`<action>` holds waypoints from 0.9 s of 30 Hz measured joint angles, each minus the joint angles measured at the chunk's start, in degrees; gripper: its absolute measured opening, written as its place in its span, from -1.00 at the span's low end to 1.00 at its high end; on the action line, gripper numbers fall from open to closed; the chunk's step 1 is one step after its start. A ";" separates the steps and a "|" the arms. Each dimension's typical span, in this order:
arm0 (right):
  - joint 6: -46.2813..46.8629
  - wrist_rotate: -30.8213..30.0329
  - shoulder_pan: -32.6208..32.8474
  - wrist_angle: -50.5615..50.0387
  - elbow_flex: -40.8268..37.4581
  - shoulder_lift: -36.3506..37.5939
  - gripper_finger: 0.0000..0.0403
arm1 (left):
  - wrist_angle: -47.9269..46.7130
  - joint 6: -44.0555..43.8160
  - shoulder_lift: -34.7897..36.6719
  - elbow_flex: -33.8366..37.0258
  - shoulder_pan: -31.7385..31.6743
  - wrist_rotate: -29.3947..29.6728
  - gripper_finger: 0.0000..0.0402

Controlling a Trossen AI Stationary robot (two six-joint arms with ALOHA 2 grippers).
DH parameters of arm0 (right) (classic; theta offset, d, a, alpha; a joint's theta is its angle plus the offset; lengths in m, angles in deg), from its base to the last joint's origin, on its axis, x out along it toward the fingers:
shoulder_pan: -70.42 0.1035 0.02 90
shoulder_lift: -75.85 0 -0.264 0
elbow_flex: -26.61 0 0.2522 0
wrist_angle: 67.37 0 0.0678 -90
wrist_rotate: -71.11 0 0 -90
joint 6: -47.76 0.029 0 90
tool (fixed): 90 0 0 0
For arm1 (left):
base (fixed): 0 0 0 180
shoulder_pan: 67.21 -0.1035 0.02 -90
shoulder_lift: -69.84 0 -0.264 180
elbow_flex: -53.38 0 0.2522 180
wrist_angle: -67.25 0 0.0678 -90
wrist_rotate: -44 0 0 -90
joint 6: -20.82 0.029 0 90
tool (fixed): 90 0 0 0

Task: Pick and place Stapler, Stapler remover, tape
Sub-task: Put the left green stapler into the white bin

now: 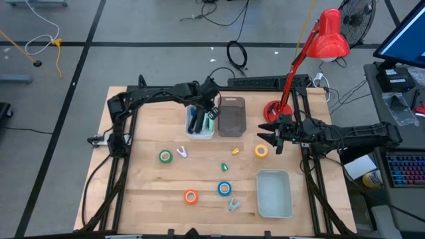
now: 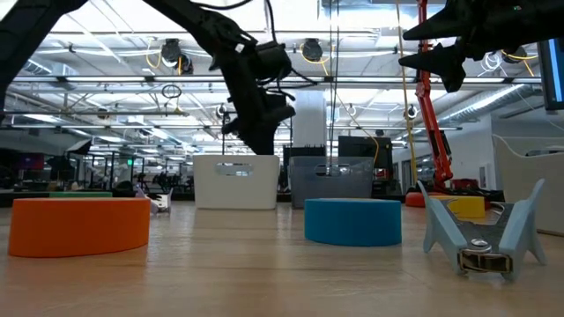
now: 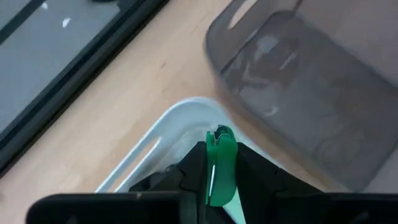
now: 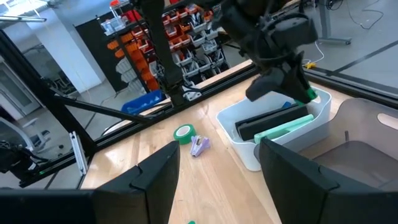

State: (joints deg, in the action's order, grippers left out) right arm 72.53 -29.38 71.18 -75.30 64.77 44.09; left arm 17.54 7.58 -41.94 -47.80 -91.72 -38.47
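Left hand (image 1: 211,113) clenched on green stapler remover (image 3: 220,163) above white bin (image 1: 200,133), twelve o'clock on surface (image 1: 146,192). Lower inside rim, clear of staplers (image 4: 273,124), before letting go. Right hand (image 1: 273,139) released, hovering beside yellow tape (image 1: 261,151), three o'clock.

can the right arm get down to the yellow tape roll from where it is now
Probably yes. The right gripper hangs open just beside the yellow tape roll, which lies alone on bare table, with nothing over it.
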 joint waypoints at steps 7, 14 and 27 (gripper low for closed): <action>0.07 0.03 0.00 0.00 0.01 0.00 0.05 | -0.30 -0.59 -0.65 0.00 -1.67 -0.44 -0.65; 0.05 0.05 0.00 -0.02 0.00 0.00 0.05 | 0.04 0.05 -2.17 0.00 -1.97 -0.46 -0.65; 0.07 0.06 0.00 0.02 0.00 0.00 0.05 | 2.97 -1.04 -3.53 0.03 -2.63 -0.24 -0.64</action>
State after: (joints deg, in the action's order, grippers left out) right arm 72.60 -29.33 71.18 -75.28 64.77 44.09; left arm 20.51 6.54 -45.47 -47.77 -94.35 -38.71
